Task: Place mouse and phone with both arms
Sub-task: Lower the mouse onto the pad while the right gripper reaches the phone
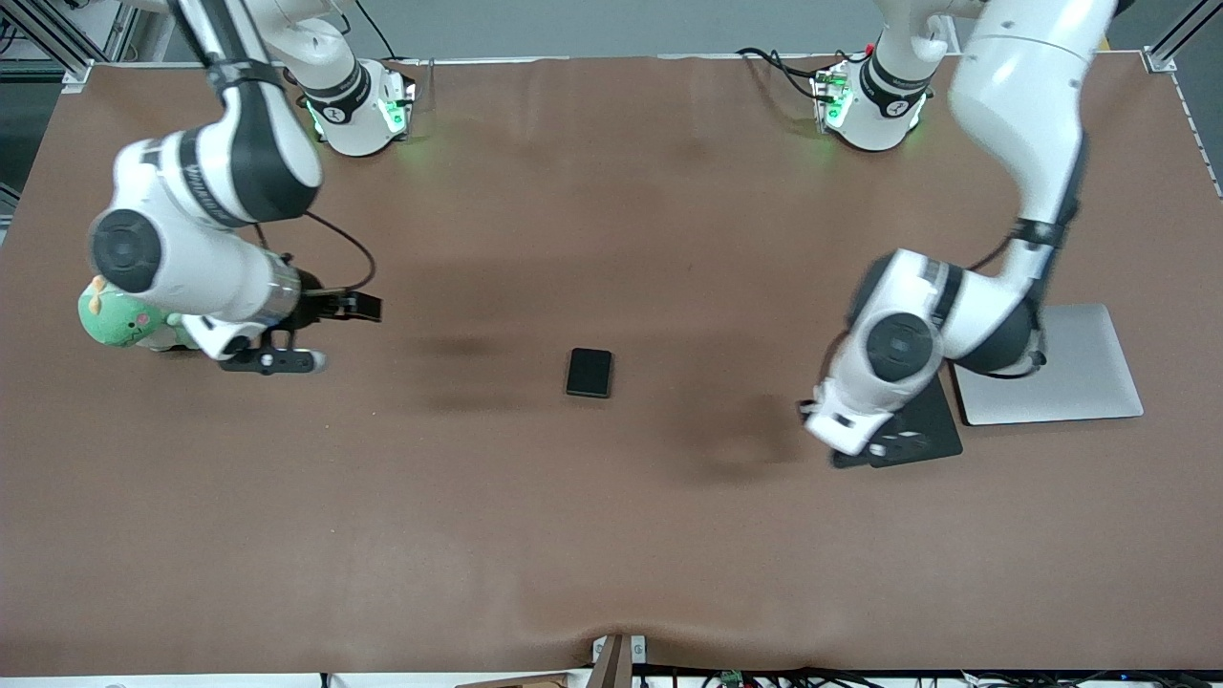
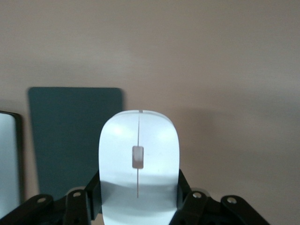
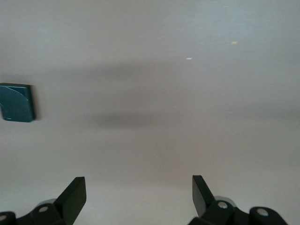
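Mouse (image 2: 138,164) sits clamped in the left tool (image 2: 138,199), up over the surface (image 1: 611,535) just beside the mouse pad (image 2: 70,136), probably so it can be set down there. Phone (image 1: 589,372) lies flat on the surface, well apart from the pad toward the right arm's end. Right tool (image 3: 139,197) hangs spread apart and empty, likely readied for the phone.
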{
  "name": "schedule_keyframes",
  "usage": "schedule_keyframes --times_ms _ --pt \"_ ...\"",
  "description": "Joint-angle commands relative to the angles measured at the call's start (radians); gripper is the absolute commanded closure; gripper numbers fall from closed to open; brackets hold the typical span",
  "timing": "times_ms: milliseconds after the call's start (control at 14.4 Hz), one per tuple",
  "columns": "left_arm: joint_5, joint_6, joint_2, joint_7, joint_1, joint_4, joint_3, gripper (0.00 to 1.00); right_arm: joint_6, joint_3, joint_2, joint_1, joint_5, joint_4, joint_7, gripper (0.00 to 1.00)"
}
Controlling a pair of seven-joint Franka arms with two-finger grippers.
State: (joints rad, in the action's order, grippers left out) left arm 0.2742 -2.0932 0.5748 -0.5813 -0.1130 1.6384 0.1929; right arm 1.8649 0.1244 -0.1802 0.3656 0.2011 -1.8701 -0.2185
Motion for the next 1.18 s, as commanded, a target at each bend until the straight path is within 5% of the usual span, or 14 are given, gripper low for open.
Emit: schedule_keyframes --times_ms 0,623,762,900,1108 --pt "0.023 -0.021 -0.018 0.076 0.093 0.064 0.020 0.92 0.010 0.008 -0.021 0.021 0.069 0.022 -0.025 0.00" --pt "0.023 -0.272 0.023 0.202 0.230 0.225 0.020 0.77 0.129 0.008 -0.100 0.154 0.087 0.039 -0.154 0.00" --pt "0.023 -0.280 0.034 0.202 0.230 0.225 0.020 0.68 0.178 0.008 -0.122 0.193 0.087 0.039 -0.208 0.00" --pt "0.023 -0.280 0.037 0.202 0.228 0.224 0.020 0.47 0.215 0.008 -0.149 0.220 0.099 0.040 -0.235 0.00" --pt "0.022 -0.280 0.039 0.198 0.222 0.224 0.022 0.42 0.292 0.008 -0.198 0.263 0.133 0.046 -0.248 0.00"
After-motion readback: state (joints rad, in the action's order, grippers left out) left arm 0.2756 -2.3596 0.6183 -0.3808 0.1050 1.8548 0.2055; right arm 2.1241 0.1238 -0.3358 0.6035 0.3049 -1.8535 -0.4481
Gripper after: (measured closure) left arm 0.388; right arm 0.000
